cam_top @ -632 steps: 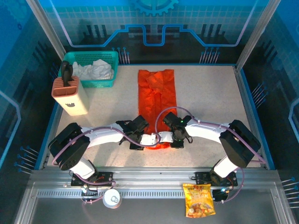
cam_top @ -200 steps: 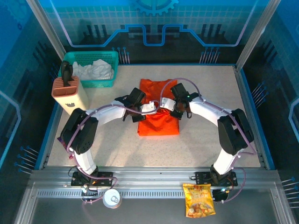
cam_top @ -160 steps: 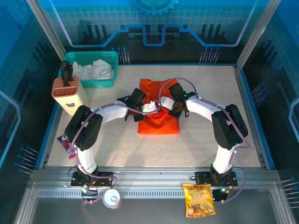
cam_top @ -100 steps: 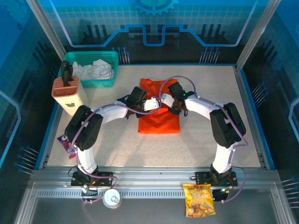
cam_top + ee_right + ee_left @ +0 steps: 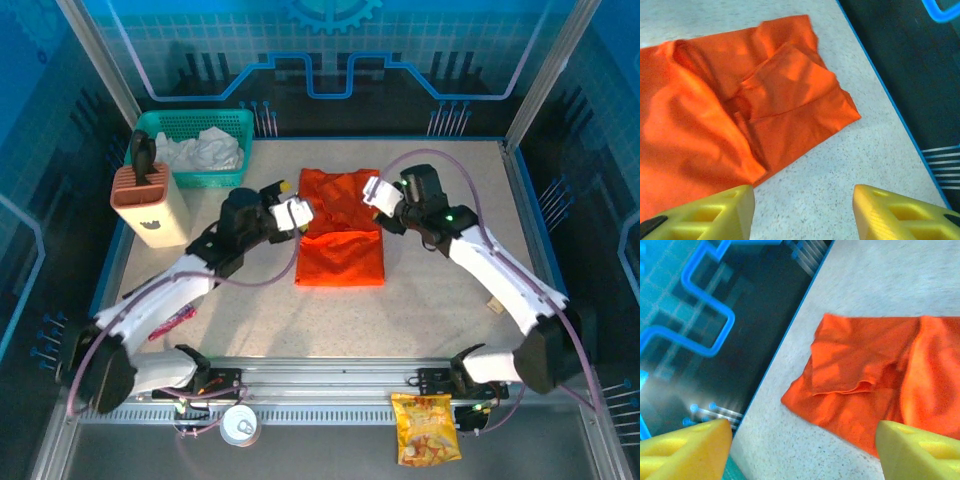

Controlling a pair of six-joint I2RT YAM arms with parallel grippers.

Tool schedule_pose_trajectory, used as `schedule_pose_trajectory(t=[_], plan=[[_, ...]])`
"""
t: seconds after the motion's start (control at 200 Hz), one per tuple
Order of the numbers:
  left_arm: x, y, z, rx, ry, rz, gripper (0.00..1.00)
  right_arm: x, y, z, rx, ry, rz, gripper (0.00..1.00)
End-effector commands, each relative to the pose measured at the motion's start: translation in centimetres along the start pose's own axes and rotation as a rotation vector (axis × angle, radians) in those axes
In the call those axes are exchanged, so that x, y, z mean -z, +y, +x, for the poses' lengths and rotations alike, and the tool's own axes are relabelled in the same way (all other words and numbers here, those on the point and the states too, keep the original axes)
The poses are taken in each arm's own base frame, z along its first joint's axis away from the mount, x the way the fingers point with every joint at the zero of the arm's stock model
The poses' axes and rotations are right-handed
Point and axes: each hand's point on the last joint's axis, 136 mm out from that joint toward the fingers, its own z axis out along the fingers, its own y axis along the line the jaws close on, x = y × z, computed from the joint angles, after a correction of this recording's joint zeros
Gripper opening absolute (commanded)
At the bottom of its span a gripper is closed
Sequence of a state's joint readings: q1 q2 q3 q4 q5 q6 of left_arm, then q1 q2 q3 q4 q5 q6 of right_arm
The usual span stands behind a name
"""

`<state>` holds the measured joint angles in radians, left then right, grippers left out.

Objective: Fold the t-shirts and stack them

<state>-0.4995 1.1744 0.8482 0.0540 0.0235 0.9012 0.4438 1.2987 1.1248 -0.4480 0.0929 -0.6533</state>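
Watching from the near rail. The worktop [image 5: 430, 300] carries one orange t-shirt [image 5: 340, 255], flat on the surface, centre and toward the far side. It is doubled into a rough rectangle. The near half is smooth and the far half is rumpled, with sleeve flaps lying loose at both far corners.

A teal basket [image 5: 195, 125] sits at the far left, well apart from the shirt, with white cloth in it. Whether that cloth is another shirt, I cannot tell.

Step, as I read it: one fold looks laid and the shirt is not yet a tidy packet. The next move probably calls for fresh grips on an edge and one more fold across, with those loose flaps kept tucked in.

The left claw [image 5: 290, 208] hangs over the shirt's far-left edge with its jaws wide apart, holding nothing and clear of the cloth. The right claw [image 5: 380, 195] hangs over the far-right corner with its jaws parted, also empty and not touching.
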Motion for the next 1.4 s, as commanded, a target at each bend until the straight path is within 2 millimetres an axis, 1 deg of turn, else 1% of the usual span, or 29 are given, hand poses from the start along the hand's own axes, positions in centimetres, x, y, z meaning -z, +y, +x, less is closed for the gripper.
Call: schedule_pose_trajectory(t=[0.0,0.08,0.17,0.21,0.235,0.29,0.36,0.455,0.555,0.68,0.906,1.046,1.211,1.396], plan=[[3.2,-7.2,0.5,-0.120,-0.077,0.297,0.81,1.7,6.2,2.6,0.182,0.034,-0.235,0.58],[4.8,-9.7,1.6,-0.132,-0.035,0.418,0.82,2.6,8.9,4.2,0.262,0.065,-0.327,0.60],[5.5,-12.0,3.0,-0.146,0.034,0.524,0.84,2.3,11.3,5.8,0.299,0.114,-0.407,0.61],[5.4,-12.9,3.4,-0.163,0.057,0.558,0.88,1.9,12.2,6.3,0.300,0.141,-0.441,0.61],[5.3,-13.5,3.6,-0.180,0.068,0.576,0.92,1.6,12.7,6.6,0.299,0.159,-0.462,0.61],[4.9,-14.8,4.2,-0.218,0.090,0.615,0.97,0.7,13.7,7.2,0.300,0.203,-0.501,0.62],[4.2,-16.0,5.0,-0.241,0.119,0.649,0.98,-0.6,14.6,8.0,0.300,0.250,-0.532,0.63],[3.3,-17.1,5.9,-0.232,0.157,0.703,0.98,-2.3,15.3,8.8,0.301,0.283,-0.549,0.63],[2.2,-17.8,6.6,-0.231,0.180,0.730,0.98,-3.8,15.9,9.1,0.304,0.293,-0.568,0.63],[1.0,-18.5,7.0,-0.226,0.188,0.758,0.98,-5.1,16.5,9.6,0.309,0.308,-0.588,0.64],[-0.8,-19.5,8.0,-0.215,0.229,0.813,0.96,-6.5,17.3,10.7,0.311,0.337,-0.618,0.64],[-1.8,-19.3,8.3,-0.212,0.259,0.824,0.95,-7.1,17.3,11.1,0.301,0.347,-0.623,0.64],[-2.4,-19.2,9.0,-0.217,0.305,0.846,0.94,-7.5,17.1,11.3,0.294,0.343,-0.620,0.64],[-2.4,-19.2,10.7,-0.219,0.387,0.875,0.93,-8.0,17.0,11.6,0.287,0.349,-0.622,0.64]])
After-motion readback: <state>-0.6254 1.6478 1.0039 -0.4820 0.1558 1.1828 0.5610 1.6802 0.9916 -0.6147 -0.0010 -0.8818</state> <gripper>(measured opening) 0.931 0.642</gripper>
